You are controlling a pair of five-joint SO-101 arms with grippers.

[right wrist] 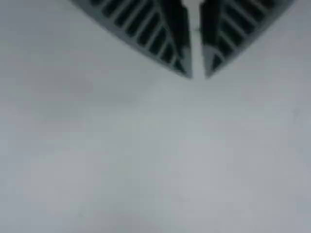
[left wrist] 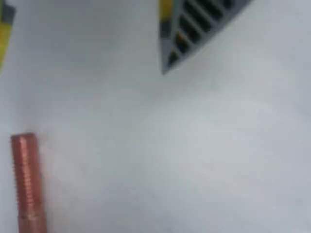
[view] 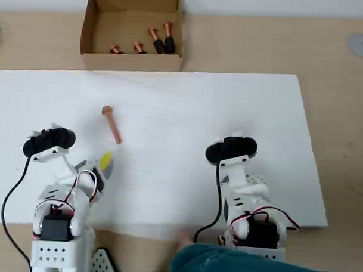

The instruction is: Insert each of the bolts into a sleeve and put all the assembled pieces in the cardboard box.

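Two grippers are noted empty: left gripper [left wrist: 82,65] spread, right gripper [right wrist: 197,74] pressed nearly together. One bare bolt [view: 112,124] is left on the mat [view: 230,102], toward its far-left corner. Four pieces [view: 155,41] are judged already boxed in the box [view: 130,62].

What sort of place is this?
Likely a robotics lab or workshop bench: two small arms at a wooden table, a loose bolt on a white sheet, a cardboard box of parts.

Left claw [left wrist: 82,65] spread wide; right claw [right wrist: 197,75] closed, empty
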